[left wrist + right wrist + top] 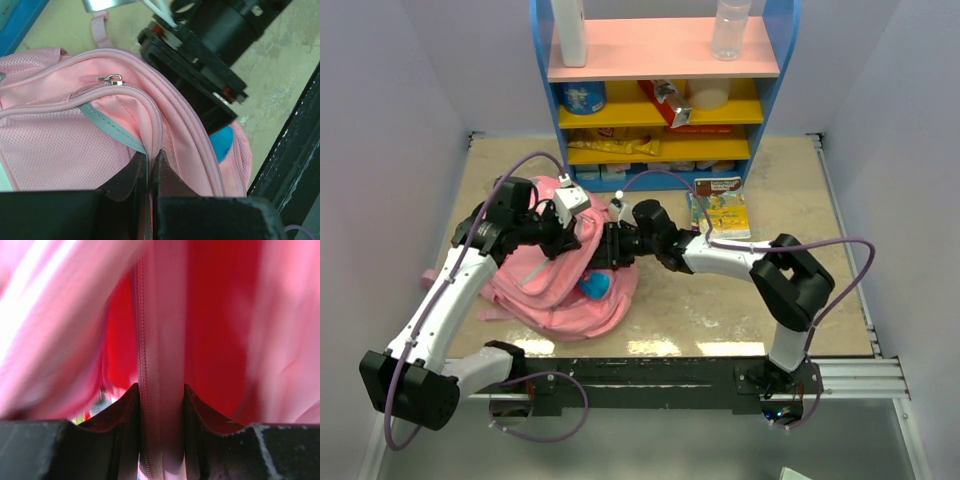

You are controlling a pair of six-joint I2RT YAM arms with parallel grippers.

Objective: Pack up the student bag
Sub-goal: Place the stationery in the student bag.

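Currently the left gripper [148, 167] is pinched tight on a seam fold of the student bag [558, 295], and the right gripper [161, 407] clamps its zip band. The bag lies slumped just in front of the shelf [650, 48]. Uneven pulling could let the thin fabric slip free.

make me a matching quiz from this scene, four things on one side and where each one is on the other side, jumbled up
Things:
1 student bag
2 clear bottle
3 book
4 blue tub

Places:
a on the yellow shelf
b lying flat on the table
c on the pink top shelf
d pinched by the left claw and the right claw

Pairs: 1-d, 2-c, 3-b, 4-a
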